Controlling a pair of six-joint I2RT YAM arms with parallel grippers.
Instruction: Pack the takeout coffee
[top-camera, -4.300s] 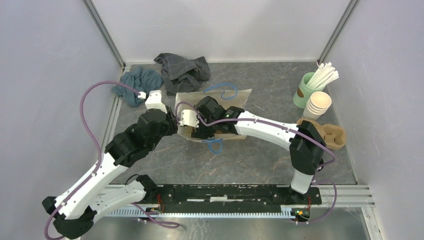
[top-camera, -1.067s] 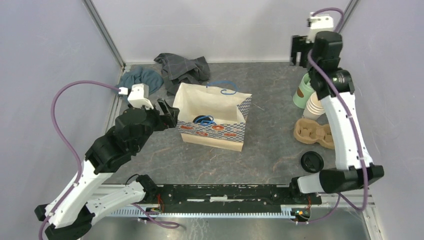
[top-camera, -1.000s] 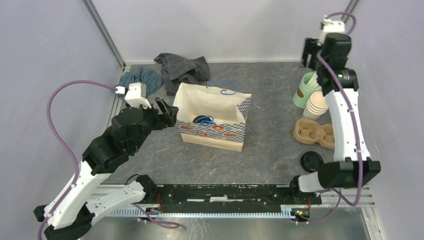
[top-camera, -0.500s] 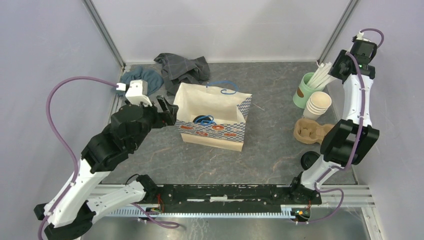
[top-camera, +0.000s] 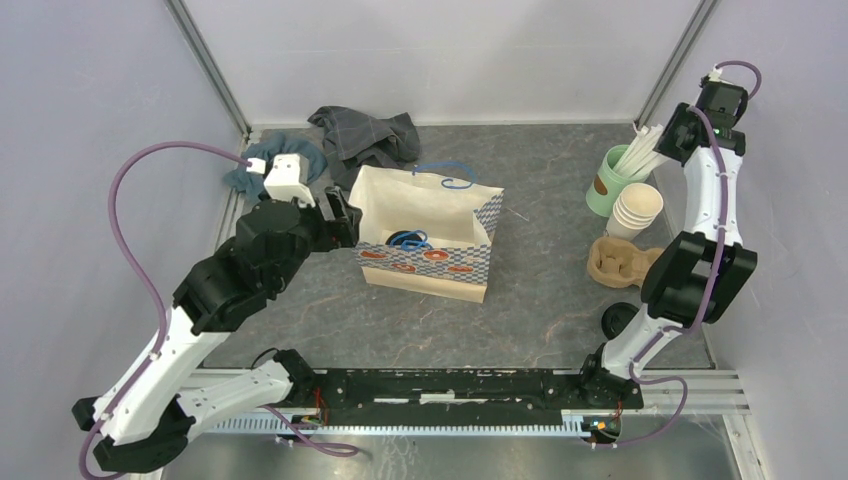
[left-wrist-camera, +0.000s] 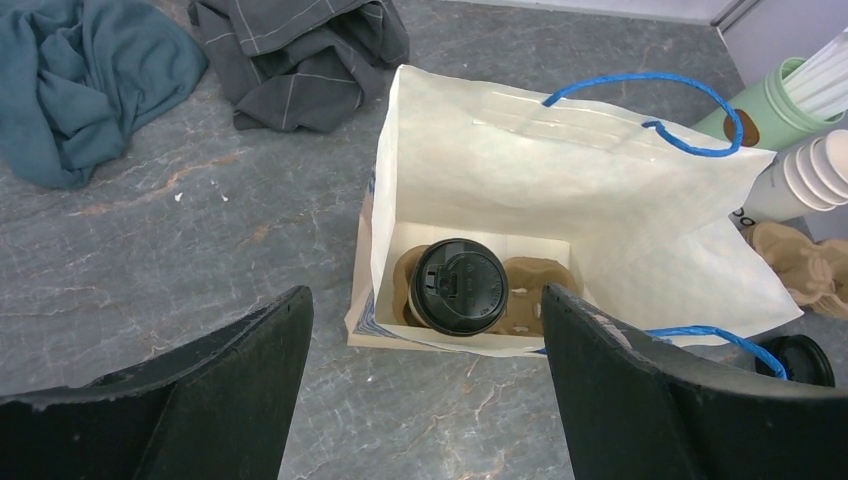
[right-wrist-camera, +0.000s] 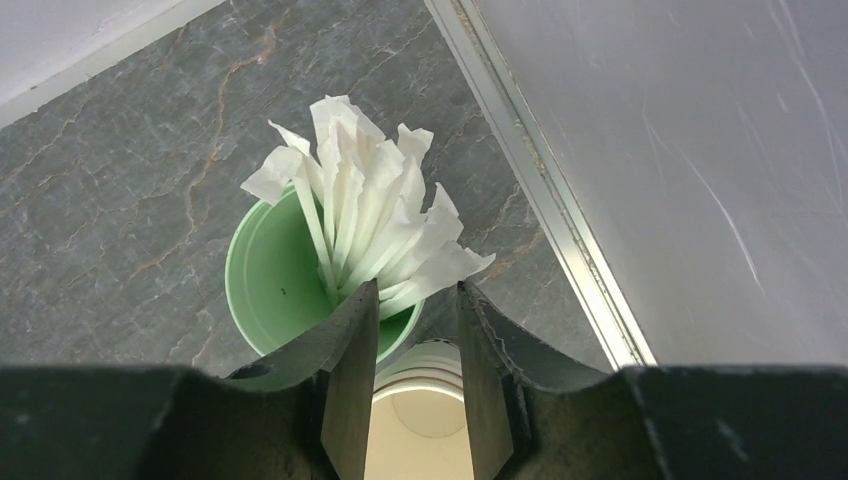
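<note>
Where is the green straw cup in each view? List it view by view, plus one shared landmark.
Top external: green straw cup at the far right edge.
Left wrist: cup upper right, behind the paper bag.
Right wrist: cup centre, just beyond the fingers.
Shared landmark: the stack of cream cups beside it.

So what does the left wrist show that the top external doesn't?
Left wrist only: the brown cardboard carrier under the cream paper cup with a round black lid, inside the white paper bag with blue handles. Top external only: the right gripper above the mint-green cup of white straws. Both: the bag, the grey cloth, the teal cloth.
</note>
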